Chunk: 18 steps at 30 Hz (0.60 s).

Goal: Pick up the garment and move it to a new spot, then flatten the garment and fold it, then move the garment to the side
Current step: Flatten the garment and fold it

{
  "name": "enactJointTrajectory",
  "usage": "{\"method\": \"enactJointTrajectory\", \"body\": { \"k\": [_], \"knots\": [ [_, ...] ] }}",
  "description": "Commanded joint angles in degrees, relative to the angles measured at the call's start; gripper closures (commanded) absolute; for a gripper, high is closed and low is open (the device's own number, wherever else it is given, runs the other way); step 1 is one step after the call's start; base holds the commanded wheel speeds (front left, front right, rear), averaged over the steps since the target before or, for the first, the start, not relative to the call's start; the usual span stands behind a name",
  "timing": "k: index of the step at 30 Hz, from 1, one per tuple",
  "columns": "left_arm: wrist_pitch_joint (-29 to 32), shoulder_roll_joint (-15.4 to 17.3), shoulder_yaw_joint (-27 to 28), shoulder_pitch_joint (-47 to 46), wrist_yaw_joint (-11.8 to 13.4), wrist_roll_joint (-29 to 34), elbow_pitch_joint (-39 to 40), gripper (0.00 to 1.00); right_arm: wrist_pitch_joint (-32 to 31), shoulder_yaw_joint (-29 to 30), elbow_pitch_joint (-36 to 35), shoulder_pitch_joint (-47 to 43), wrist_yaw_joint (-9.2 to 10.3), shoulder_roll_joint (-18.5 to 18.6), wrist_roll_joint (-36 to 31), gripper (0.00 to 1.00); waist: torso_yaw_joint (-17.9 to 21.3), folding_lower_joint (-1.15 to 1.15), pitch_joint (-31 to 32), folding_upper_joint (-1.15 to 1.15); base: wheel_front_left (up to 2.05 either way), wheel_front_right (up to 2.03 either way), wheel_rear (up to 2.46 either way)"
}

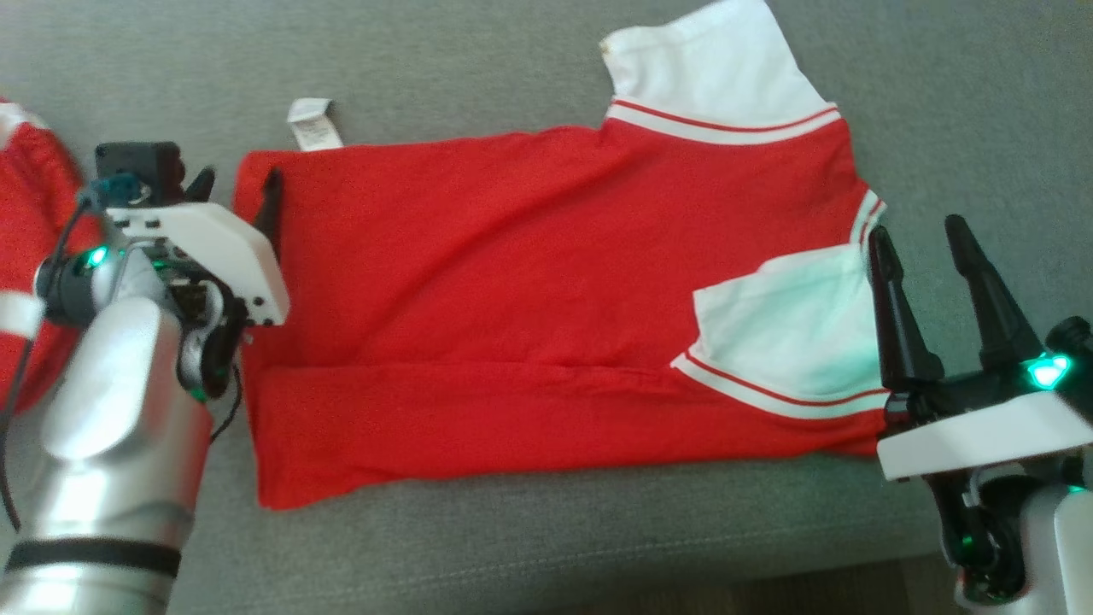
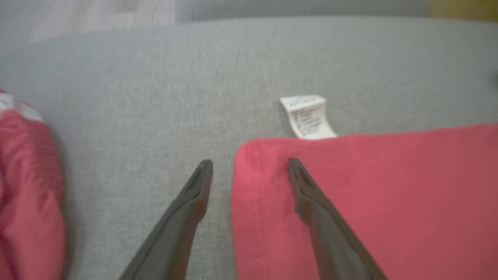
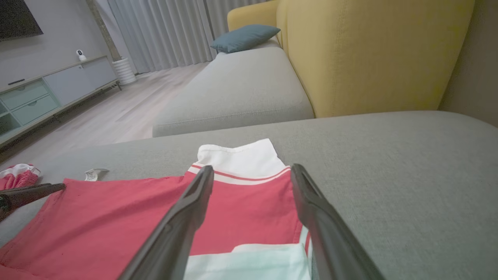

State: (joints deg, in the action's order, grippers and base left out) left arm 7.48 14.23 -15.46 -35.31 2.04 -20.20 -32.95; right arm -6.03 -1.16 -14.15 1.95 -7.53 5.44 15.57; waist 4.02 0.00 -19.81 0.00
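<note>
The garment [image 1: 512, 282] is a red shirt with white, red-striped sleeves, spread flat on the grey sofa cushion [image 1: 512, 77]. One sleeve [image 1: 717, 68] points away, and the other [image 1: 794, 333] is folded onto the body. My left gripper [image 1: 241, 175] is open at the shirt's far left corner. In the left wrist view [image 2: 249, 163], one finger rests over the red corner [image 2: 350, 202] and the other over bare cushion. My right gripper [image 1: 916, 225] stands open and empty beside the folded sleeve, at the shirt's right edge. Its wrist view [image 3: 252, 169] looks over the garment [image 3: 116, 210].
A white care label [image 1: 312, 124] sticks out from the shirt's far edge near the left gripper. Another red and white garment [image 1: 30, 196] lies bunched at the far left. The cushion's front edge [image 1: 598, 589] runs along the bottom. A yellow backrest [image 3: 369, 50] rises behind.
</note>
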Motion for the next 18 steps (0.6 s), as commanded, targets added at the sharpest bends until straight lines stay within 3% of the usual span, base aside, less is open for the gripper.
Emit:
{"method": "enactJointTrajectory", "body": {
  "k": [1, 6, 7, 8, 9, 18],
  "knots": [
    [1.46, 2.42, 2.42, -3.33, -0.69, -0.61, -1.8, 0.0, 0.33, -1.28, -1.53, 1.06, 0.04, -0.23, 0.34, 0.0, 1.29, 0.0, -1.29, 0.0, 0.0, 0.0, 0.0],
    [5.1, 2.5, 2.81, -7.54, -2.6, -2.61, -11.56, 0.0, 0.87, -0.87, -0.11, 0.99, 0.04, -0.64, 0.87, 0.0, 1.87, 0.0, -1.93, 0.0, 0.0, 0.0, 0.0],
    [5.74, 2.41, 2.59, -8.01, -3.15, -2.81, -12.9, 0.27, 0.89, -0.66, 0.19, 0.96, 0.04, -0.66, 0.96, 0.0, 1.84, 0.0, -1.93, 0.0, 0.0, 0.0, 0.0],
    [6.28, 2.25, 2.47, -8.45, -3.78, -3.15, -14.0, 0.72, 0.81, -0.42, 0.49, 1.0, 0.04, -0.67, 1.09, 0.0, 1.78, 0.0, -1.94, 0.0, 0.0, 0.0, 0.0],
    [6.63, 2.11, 2.34, -8.86, -4.33, -3.43, -14.93, 1.0, 0.77, -0.2, 0.74, 1.21, 0.04, -0.55, 1.16, 0.0, 1.69, 0.0, -1.93, 0.0, 0.0, 0.0, 0.0],
    [3.21, 0.65, 0.88, -11.69, -5.63, -3.27, -17.74, 1.0, -3.23, 1.63, 7.91, 10.51, 0.04, 4.28, 3.7, 0.0, 0.06, 0.0, -2.34, 0.0, 0.0, 0.0, 0.0]
  ]
}}
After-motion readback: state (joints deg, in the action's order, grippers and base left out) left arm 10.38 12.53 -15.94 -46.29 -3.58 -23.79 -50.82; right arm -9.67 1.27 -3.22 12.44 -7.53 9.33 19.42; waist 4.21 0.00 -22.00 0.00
